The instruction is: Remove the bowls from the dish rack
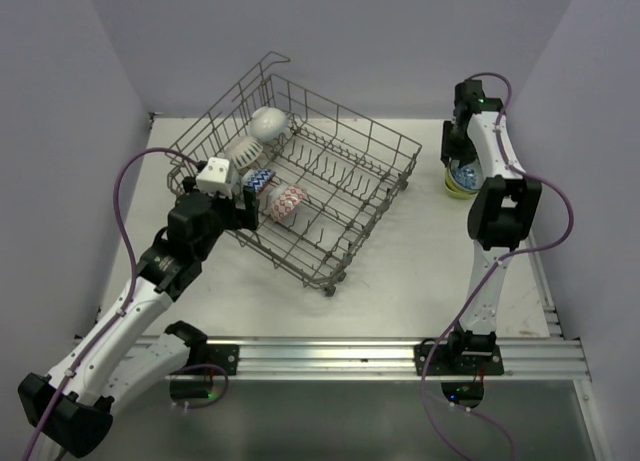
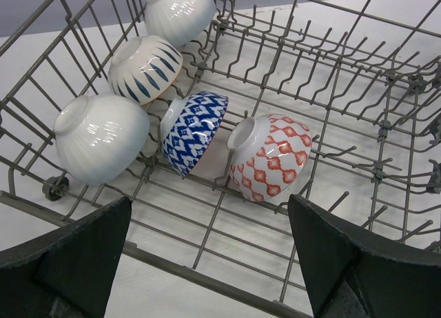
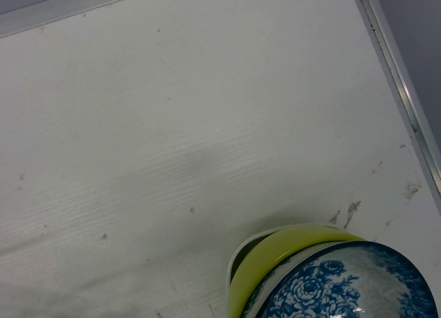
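From above, the dish rack (image 1: 330, 181) stands on the table (image 1: 400, 281), and the left pincer (image 1: 248, 206) is at the rack's near left wall. Right of the rack, well apart from it, the right pincer (image 1: 458, 163) hangs over a stack of bowls (image 1: 460, 184); how far it is open I cannot tell. The left wrist view shows the left pincer (image 2: 210, 211) wide open and holding nothing, and five bowls inside the rack (image 2: 344, 90): a white ribbed bowl (image 2: 100, 138), a blue-striped bowl (image 2: 145, 68), a second white ribbed bowl (image 2: 180, 11), a blue-patterned bowl (image 2: 195, 130) and a red-patterned bowl (image 2: 272, 156). In the right wrist view a blue flowered bowl (image 3: 344, 283) sits inside a lime bowl (image 3: 272, 259) on the table (image 3: 172, 125); no fingers show.
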`<state>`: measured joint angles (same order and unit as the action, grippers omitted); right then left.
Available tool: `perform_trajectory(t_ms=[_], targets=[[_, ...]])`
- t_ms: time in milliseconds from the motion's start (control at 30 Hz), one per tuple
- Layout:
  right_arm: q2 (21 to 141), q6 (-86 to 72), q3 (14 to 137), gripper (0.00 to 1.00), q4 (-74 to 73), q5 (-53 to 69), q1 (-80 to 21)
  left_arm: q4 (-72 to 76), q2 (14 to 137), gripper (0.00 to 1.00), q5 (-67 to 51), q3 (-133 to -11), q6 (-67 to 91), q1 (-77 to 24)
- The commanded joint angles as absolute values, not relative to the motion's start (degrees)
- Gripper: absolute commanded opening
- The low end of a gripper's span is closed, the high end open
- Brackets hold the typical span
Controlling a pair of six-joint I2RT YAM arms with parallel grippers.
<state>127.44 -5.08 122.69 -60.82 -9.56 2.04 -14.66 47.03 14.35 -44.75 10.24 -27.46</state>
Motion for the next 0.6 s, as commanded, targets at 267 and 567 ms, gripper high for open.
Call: perform_trajectory(t_ms=[267, 567], targets=[[112.95, -6.50, 123.41, 0.49, -62.14, -10.64, 1.76, -13.36, 47.90, 1.00, 14.85, -45.44, 9.14, -27.77], [95.30, -10.63, 114.02, 0.63, -57.66, -10.11, -8.49, -13.45, 48.69, 1.00, 17.14, -45.26, 8.96, -27.69]])
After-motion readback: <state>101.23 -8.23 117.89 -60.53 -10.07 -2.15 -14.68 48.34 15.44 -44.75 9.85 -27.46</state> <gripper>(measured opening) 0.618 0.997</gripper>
